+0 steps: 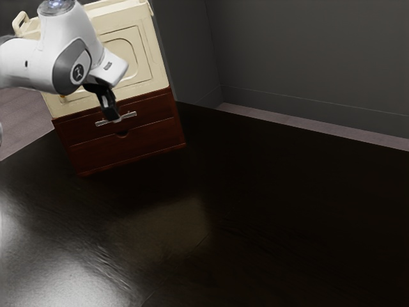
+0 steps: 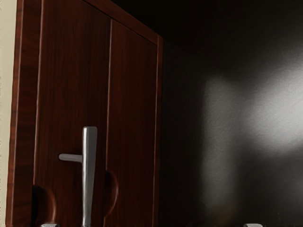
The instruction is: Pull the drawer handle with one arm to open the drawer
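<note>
The black gripper (image 1: 111,116) reaches down at the silver drawer handle (image 1: 129,116), covering the middle of its bar. This handle is on the upper drawer (image 1: 154,111) of a dark red-brown wooden cabinet, and that drawer's front looks flush with the cabinet. In the wrist view, the tips of my gripper (image 2: 151,225) stand wide apart. The handle (image 2: 89,172) runs down between them, nearer one fingertip, with a gap to it. Whether either finger touches the bar farther down is hidden.
A cream-coloured upper unit (image 1: 150,54) rises above the drawers, close to my arm. Below them lies a lower drawer front (image 1: 153,139). The glossy black table (image 1: 275,211) extends toward the exterior view's right, with grey walls behind.
</note>
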Motion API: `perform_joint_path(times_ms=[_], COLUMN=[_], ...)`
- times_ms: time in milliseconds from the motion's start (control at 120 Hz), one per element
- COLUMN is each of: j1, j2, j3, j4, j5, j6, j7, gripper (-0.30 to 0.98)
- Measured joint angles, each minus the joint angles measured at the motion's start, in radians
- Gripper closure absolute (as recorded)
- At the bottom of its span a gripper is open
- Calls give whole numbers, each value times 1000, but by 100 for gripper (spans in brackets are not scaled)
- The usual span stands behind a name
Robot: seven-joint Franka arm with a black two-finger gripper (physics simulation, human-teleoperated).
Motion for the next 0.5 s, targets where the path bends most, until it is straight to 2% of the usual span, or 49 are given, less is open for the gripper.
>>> perform_joint_path(times_ms=[367, 500], j1=[0, 1], j2=[39, 82], j3=[49, 67], j4=[4, 59], j5=[-44, -52], j6=[20, 17], j7=[13, 6], gripper=[33, 36])
